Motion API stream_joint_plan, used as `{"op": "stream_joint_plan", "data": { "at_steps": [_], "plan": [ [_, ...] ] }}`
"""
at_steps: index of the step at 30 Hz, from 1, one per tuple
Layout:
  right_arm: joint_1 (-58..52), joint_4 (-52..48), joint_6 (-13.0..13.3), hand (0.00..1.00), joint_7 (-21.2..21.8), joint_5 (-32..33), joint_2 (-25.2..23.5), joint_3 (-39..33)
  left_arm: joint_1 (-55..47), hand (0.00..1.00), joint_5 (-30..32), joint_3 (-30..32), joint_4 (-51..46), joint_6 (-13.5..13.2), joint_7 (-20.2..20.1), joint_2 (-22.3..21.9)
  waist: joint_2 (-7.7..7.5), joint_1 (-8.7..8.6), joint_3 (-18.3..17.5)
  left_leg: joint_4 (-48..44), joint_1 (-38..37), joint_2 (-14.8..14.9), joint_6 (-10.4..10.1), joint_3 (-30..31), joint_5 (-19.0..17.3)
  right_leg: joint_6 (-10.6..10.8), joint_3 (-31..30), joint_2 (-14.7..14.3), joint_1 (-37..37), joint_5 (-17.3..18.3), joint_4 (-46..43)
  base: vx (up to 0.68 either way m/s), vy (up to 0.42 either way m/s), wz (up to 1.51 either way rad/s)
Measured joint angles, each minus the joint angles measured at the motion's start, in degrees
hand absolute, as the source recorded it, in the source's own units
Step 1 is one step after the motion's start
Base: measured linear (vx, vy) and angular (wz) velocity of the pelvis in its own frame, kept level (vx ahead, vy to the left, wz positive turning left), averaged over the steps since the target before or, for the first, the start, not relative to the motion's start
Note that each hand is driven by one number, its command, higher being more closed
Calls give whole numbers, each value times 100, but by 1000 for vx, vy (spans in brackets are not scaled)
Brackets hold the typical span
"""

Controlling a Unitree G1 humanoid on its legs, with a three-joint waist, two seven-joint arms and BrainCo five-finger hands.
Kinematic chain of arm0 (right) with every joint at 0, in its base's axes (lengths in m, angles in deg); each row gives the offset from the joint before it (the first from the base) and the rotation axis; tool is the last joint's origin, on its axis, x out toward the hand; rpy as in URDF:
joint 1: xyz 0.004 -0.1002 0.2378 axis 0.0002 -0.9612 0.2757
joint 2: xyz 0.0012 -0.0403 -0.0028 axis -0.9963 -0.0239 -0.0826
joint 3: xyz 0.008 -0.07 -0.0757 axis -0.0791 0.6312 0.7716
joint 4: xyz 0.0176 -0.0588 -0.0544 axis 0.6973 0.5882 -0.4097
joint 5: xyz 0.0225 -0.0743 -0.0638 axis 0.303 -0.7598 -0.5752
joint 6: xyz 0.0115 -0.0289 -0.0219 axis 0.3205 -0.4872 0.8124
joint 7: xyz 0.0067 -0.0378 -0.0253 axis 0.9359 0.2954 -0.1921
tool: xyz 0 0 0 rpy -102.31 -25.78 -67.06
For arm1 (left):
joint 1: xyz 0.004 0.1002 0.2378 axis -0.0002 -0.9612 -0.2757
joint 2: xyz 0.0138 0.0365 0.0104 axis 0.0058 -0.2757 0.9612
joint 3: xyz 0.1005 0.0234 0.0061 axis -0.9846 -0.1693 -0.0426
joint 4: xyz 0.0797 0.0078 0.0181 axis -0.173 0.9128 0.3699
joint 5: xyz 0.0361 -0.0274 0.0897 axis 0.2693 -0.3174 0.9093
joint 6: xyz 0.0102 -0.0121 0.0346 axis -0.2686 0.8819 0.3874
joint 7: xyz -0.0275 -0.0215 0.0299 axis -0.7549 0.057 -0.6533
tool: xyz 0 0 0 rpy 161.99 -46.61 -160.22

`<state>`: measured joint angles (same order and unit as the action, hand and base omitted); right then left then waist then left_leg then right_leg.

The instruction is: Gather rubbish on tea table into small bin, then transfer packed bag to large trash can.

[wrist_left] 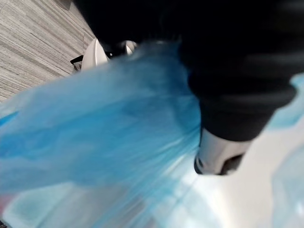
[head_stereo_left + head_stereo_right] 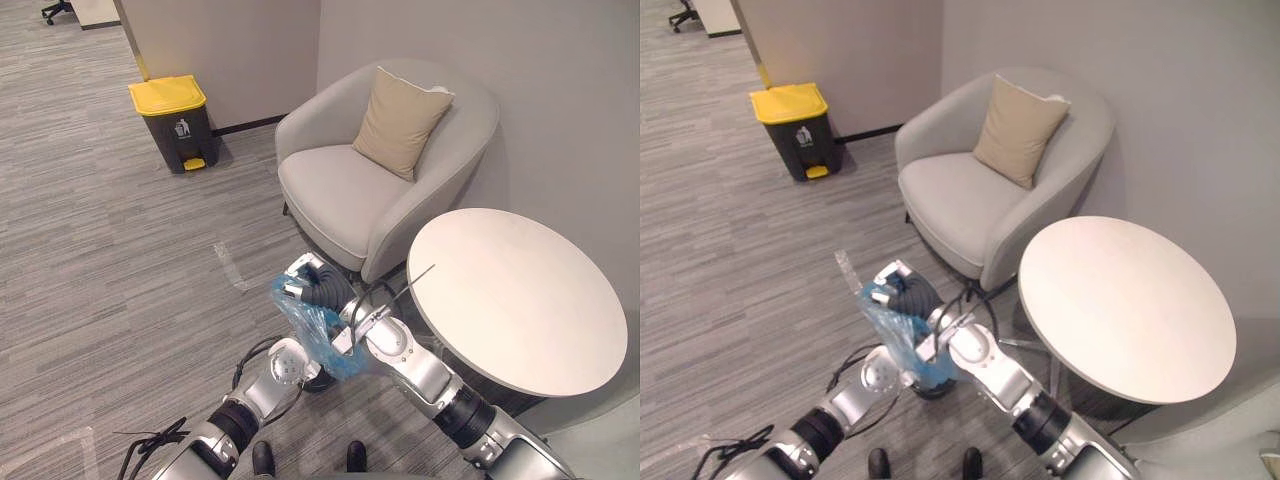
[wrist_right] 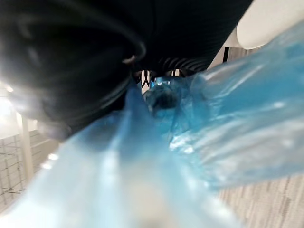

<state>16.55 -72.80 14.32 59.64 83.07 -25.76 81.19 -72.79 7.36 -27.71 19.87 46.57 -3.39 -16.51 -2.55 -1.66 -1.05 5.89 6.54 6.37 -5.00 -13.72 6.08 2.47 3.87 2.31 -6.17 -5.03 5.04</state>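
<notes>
**Holding the packed bag over the small bin**

The right hand (image 2: 318,285) is holding the blue bag (image 2: 318,332) just off the bench (image 2: 520,290), on the bench's armchair side, its fingers curling round the gathered neck while the bag's body is hanging below. The left hand (image 1: 216,153) is sitting low against the bag's side; whether it is gripping or only resting there cannot be told.

No rubbish is showing on the bench top, so the gathering looks done and the transfer seems to be the step in hand. The large trash can (image 2: 175,120), with its yellow lid down, is standing well apart from the bench, beyond the armchair (image 2: 350,190).

To do this well, the right hand should be keeping the neck bunched tight so that nothing spills. The bag should be travelling wide of the armchair's base, as thin film is likely snagging easily. The closed lid will probably be needing opening first.
</notes>
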Motion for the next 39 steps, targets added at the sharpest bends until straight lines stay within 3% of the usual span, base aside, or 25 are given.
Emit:
{"op": "stream_joint_plan", "data": {
  "at_steps": [8, 9, 17, 25, 30, 39],
  "plan": [
    [7, 0, 3, 100, -13, -16, -118, -34, -11, 100, -250, 120, 5, 6, 14, -35, 0, -25, 0, 0, 0, 1, -2, 0, -2, 0, -5, 1, -16, 0, 0, 0, 0, 0],
    [-7, 0, 7, 0, -12, -40, -148, -48, -14, 100, -357, 147, 4, 6, 18, -34, 0, -31, 0, 0, 0, 1, -3, 0, -2, 1, -5, 3, -15, 1, 0, 0, 0, 0],
    [-298, 0, 193, 0, 15, -554, -383, -370, -266, 100, -609, 450, -20, 127, 4, -117, 1, -66, 0, 0, -2, -1, -4, 3, -3, 7, -3, 15, 14, 5, -1, 0, 0, 0],
    [-783, 23, 229, 0, -242, -2194, -365, -785, -551, 100, -727, 1037, -259, 163, 10, -183, 1, -70, -1, 0, -5, 0, -4, 5, -3, 18, 1, 24, 18, 16, -32, 0, 0, 0],
    [-1159, 41, 234, 0, -485, -3237, 87, -1327, -787, 100, -834, 1420, -411, 177, 10, -182, -1, -66, -2, 1, -27, -13, -2, 8, -3, 43, 4, 49, 22, 35, -75, 0, 0, 0],
    [-1862, 40, 260, 0, -888, -4134, 230, -2312, -1218, 100, -999, 1930, -460, 179, 6, -149, -2, -79, -4, 3, -34, -7, -1, 17, -6, 100, 9, 65, 24, 79, -75, 0, 0, 0]
  ]
}}
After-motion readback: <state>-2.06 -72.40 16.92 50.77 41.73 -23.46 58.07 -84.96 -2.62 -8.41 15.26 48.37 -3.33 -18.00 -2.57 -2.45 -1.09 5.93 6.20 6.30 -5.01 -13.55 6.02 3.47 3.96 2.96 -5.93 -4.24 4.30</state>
